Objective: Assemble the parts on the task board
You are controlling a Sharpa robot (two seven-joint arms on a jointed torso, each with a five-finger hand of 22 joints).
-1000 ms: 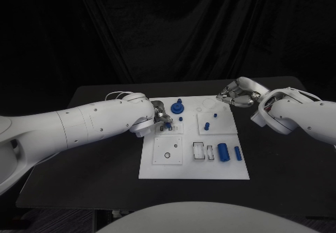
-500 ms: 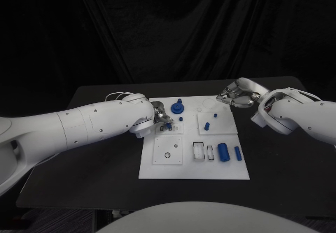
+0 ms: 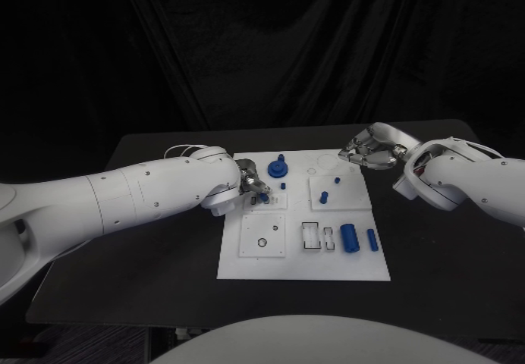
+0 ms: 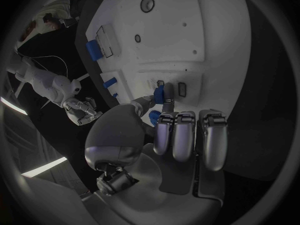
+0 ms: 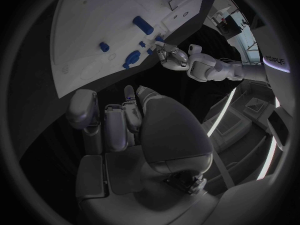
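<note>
Black table (image 3: 164, 250); dark pleated curtain (image 3: 274, 61) behind

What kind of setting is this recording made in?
Most likely a robotics lab or test cell. A white task board with small blue parts lies on a black table before a dark curtain, and the left hand holds a blue piece at the board.
</note>
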